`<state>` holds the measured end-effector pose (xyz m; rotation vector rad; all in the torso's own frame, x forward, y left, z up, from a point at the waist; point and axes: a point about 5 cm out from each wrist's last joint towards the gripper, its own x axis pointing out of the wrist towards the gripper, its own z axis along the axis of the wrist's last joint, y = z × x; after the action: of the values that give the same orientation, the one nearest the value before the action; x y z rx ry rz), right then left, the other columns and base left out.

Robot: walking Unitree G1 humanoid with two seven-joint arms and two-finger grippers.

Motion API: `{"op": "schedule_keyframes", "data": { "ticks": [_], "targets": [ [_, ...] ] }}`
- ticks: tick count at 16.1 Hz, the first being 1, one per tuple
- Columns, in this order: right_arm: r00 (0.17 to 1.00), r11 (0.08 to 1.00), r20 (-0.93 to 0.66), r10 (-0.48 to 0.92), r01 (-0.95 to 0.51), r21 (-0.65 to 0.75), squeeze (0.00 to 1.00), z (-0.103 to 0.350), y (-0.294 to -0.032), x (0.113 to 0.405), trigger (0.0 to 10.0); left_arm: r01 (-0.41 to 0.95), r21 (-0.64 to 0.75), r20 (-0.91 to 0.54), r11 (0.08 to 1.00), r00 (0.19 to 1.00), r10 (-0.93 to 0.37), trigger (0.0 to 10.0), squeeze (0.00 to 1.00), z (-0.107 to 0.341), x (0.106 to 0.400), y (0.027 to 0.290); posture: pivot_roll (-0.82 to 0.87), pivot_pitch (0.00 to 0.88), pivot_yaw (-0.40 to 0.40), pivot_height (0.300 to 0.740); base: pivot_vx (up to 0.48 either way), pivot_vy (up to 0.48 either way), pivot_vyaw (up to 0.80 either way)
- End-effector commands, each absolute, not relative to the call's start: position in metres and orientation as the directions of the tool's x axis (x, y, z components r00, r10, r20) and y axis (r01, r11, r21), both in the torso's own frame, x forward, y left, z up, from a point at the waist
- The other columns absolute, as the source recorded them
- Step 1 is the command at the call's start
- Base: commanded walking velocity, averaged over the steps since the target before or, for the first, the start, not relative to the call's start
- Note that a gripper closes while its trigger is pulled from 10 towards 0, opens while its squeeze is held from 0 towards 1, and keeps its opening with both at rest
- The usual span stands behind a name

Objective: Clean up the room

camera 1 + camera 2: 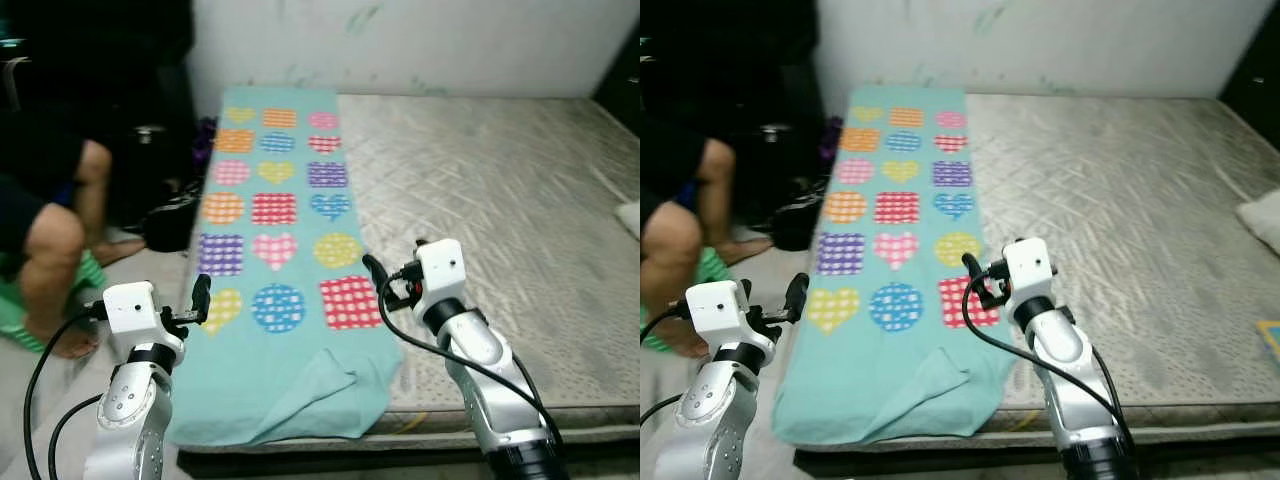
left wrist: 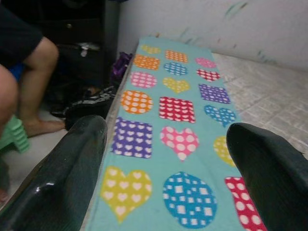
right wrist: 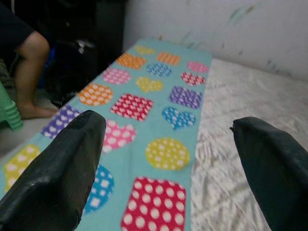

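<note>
Both grippers' fingers (image 2: 72, 178) spread wide, blanket (image 1: 275, 260) betw. & below, untouched.

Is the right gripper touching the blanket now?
No. In the left eye view the right gripper overlaps the blanket, but it is raised well above it; in the right wrist view the open fingers hold nothing.

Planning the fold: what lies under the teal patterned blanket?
The teal patterned blanket lies on the grey quilted mattress, its near end hanging over the edge. Anything beneath is hidden.
</note>
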<state>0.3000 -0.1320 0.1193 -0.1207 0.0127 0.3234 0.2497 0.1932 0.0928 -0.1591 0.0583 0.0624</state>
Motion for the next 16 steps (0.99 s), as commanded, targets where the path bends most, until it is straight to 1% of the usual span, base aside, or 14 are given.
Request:
{"op": "schedule_keyframes", "data": {
  "ticks": [1, 2, 9, 11, 16],
  "targets": [
    [0.956, 0.951, -0.034, 0.29, -0.292, -0.103, 0.0, 0.1192, -0.1395, 0.3009, 10.0, -0.037, -0.16, -0.059, 0.986, 0.998, 0.028, 10.0, 0.0, 0.0935, 0.2505, 0.1864, -0.14, 0.066, -0.003, 0.74, 0.0, 0.0, 0.0],
    [0.957, 0.952, -0.036, 0.288, -0.29, -0.099, 0.0, 0.119, -0.1396, 0.3012, 10.0, -0.036, -0.16, -0.06, 0.986, 0.998, 0.026, 10.0, 0.0, 0.0935, 0.2507, 0.1863, -0.14, 0.066, -0.003, 0.74, 0.0, 0.0, 0.0],
    [0.956, 0.952, -0.044, 0.289, -0.292, -0.091, 0.0, 0.117, -0.1395, 0.2998, 10.0, -0.039, -0.165, -0.06, 0.986, 0.998, 0.029, 10.0, 0.0, 0.094, 0.2514, 0.1862, -0.14, 0.073, -0.001, 0.74, 0.0, 0.0, -0.79],
    [0.956, 0.952, -0.044, 0.29, -0.293, -0.09, 0.0, 0.1168, -0.1393, 0.2994, 10.0, -0.038, -0.168, -0.06, 0.985, 0.998, 0.028, 10.0, 0.0, 0.0942, 0.2512, 0.1861, -0.15, 0.077, 0.0, 0.74, 0.0, 0.0, 0.0],
    [0.956, 0.952, -0.044, 0.289, -0.292, -0.092, 0.0, 0.1168, -0.1394, 0.2989, 10.0, -0.036, -0.168, -0.063, 0.985, 0.998, 0.026, 10.0, 0.0, 0.0939, 0.2511, 0.1864, -0.15, 0.081, 0.002, 0.74, 0.0, 0.451, 0.0]
  ]
}}
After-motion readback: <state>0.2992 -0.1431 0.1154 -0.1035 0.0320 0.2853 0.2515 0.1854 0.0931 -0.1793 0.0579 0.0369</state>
